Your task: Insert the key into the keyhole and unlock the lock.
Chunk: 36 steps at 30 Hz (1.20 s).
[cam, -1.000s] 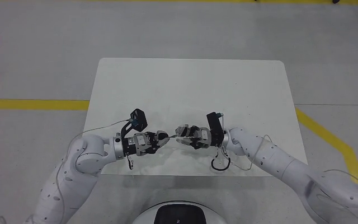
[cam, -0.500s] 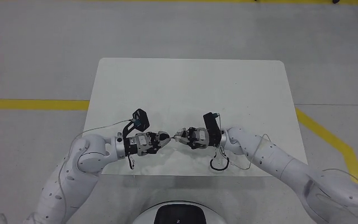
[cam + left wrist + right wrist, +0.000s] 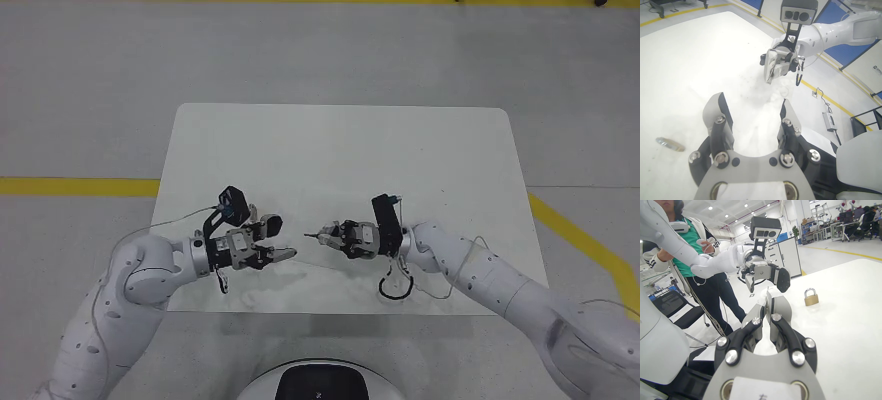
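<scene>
Right tool (image 3: 766,302) pinches one key (image 3: 311,236); left tool (image 3: 752,98) gapes near one padlock (image 3: 811,299).

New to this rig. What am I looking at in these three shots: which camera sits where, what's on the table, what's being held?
It is a two-armed robot working at a white table. The top view looks down from a camera on the robot, above its arms. The other two pictures come from a camera on each wrist, each looking along that arm's own gripper. The left gripper is open and holds nothing. The right gripper is shut on a thin key, whose tip points toward the left gripper. A brass padlock, its shackle apparently closed, rests on the table, apart from both grippers. The key is not yet in it.
</scene>
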{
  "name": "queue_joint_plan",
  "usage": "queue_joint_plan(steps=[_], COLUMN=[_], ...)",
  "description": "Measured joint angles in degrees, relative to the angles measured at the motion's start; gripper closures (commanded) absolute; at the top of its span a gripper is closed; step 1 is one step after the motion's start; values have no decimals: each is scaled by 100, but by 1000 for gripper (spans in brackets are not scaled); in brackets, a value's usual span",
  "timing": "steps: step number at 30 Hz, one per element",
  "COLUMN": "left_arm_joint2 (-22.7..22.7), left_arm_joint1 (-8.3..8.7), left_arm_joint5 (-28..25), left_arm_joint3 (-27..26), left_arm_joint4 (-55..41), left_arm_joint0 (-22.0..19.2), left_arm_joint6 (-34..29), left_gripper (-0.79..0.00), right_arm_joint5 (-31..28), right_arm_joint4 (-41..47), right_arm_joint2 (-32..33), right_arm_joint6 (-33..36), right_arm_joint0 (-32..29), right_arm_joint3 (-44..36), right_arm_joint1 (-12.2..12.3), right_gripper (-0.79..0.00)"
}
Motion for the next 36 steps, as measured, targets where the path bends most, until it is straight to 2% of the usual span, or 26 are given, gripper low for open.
queue_joint_plan(steps=[4,7,9,12,17,22,25,27,28,33,36], left_arm_joint2=[-677,-1258,-1612,-1827,-1498,-726,-295,-70,2,237,295], left_arm_joint1=[106,176,208,208,134,24,-45,-88,-104,-166,-184], left_arm_joint5=[-112,-115,1,328,1115,1747,1955,2075,2127,2341,2389], left_arm_joint3=[124,119,104,77,148,415,607,734,788,1009,1070], left_arm_joint4=[104,317,536,955,1475,1938,2114,2166,2174,2193,2200], left_arm_joint0=[323,710,955,1177,1092,583,266,91,25,-201,-255], left_arm_joint6=[271,579,795,1121,1490,1353,1276,1269,1268,1239,1231], left_gripper=[-785,-785,-785,-785,-785,-785,-708,-613,-554,-388,-342], right_arm_joint5=[0,0,0,0,0,0,0,0,0,0,0], right_arm_joint4=[188,333,340,335,335,335,335,335,335,335,335], right_arm_joint2=[260,583,605,590,591,591,591,591,591,591,591], right_arm_joint6=[-44,-39,-39,-39,-40,-40,-40,-40,-40,-40,-40], right_arm_joint0=[-40,-153,-162,-157,-157,-157,-157,-157,-157,-157,-157], right_arm_joint3=[166,223,222,221,221,221,221,221,221,221,221], right_arm_joint1=[146,272,280,276,276,276,276,276,276,276,276], right_gripper=[0,0,0,0,0,0,0,0,0,0,0])
